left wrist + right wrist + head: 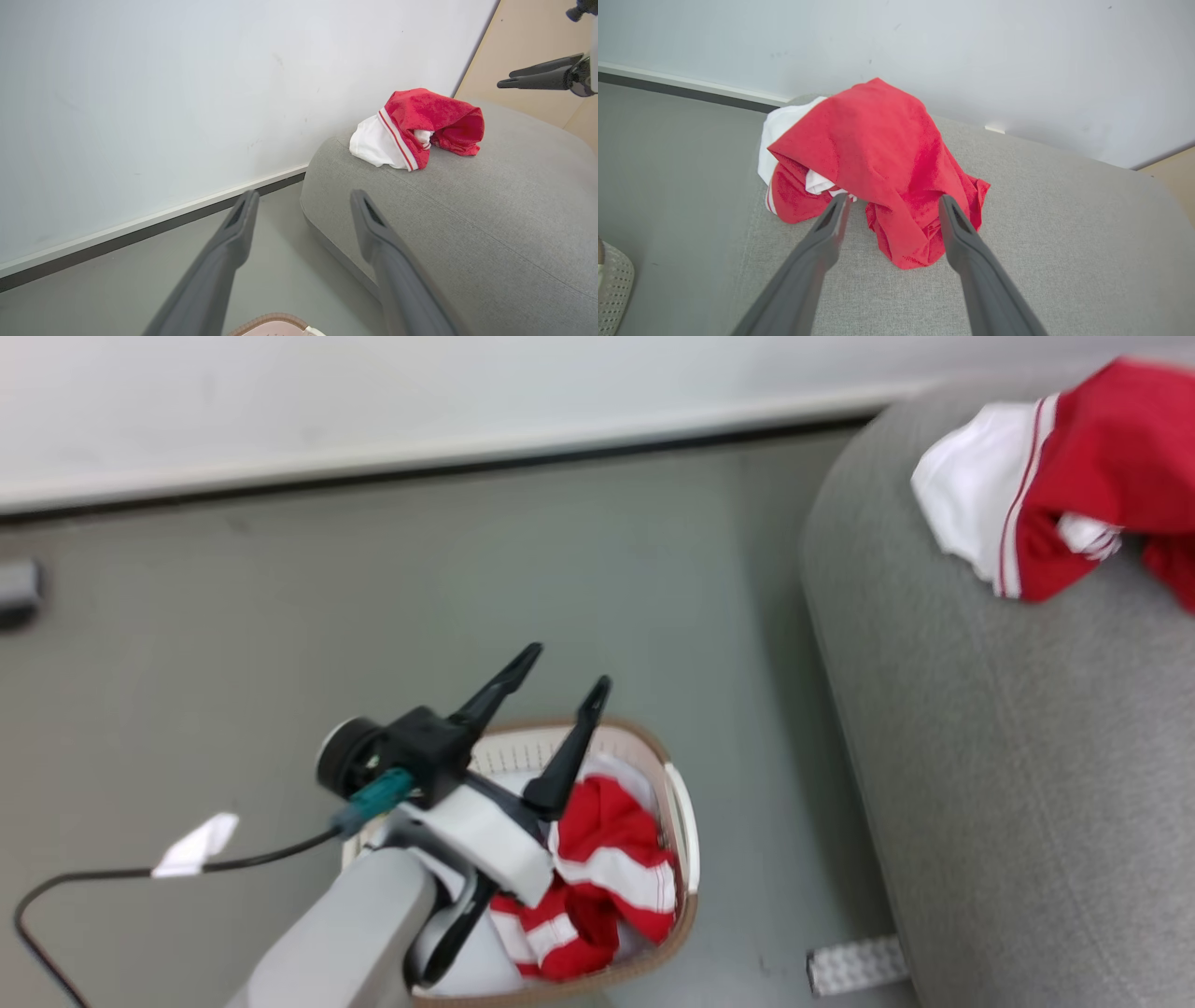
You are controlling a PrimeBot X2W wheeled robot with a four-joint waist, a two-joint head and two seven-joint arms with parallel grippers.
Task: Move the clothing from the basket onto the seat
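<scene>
Right jaws spread wide, empty — clothing (878,154) heaped on the seat (1064,233) just beyond them

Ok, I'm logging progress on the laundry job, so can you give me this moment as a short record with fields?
moved: one crumpled red and white garment lying near the rounded end of the seat
waiting: more red and white clothing inside the basket, which stands on the floor beside the seat
left gripper: open, empty, above the basket
right gripper: open, fingers spread at the garment on the seat
status: partly done; basket not yet empty
</scene>
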